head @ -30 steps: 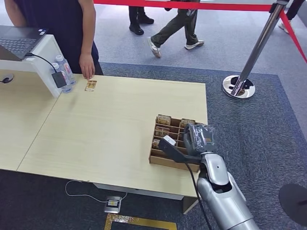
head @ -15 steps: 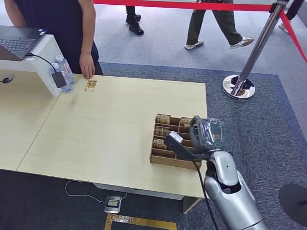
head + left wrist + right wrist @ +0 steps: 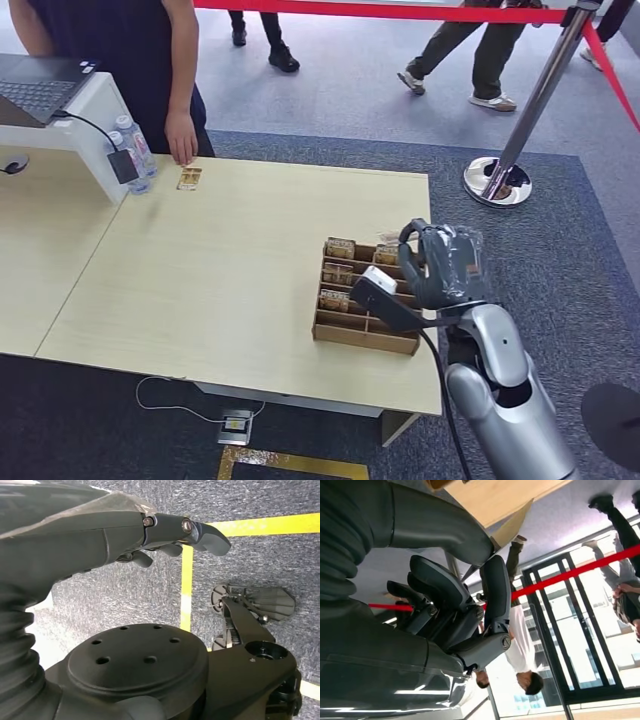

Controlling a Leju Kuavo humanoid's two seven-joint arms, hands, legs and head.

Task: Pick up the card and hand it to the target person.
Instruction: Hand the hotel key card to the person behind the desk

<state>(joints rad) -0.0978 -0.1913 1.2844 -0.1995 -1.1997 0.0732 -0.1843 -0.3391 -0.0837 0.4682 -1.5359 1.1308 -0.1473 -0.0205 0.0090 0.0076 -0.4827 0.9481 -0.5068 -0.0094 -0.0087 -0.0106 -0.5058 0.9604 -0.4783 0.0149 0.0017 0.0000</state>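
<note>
Wooden table (image 3: 226, 270), blue carpet (image 3: 543, 260) (red barrier)

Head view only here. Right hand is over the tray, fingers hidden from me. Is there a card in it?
Observer: Looks like it. In the right wrist view, the right hand pinches a thin tan card between its thumb and fingers.
Operator: Left hand?
Observer: The left hand hangs over dark carpet beside a yellow floor line and holds nothing.
Operator: Anyone beyond the right hand?
Observer: Yes. The right wrist view shows a person in a white shirt past the fingers.
</note>
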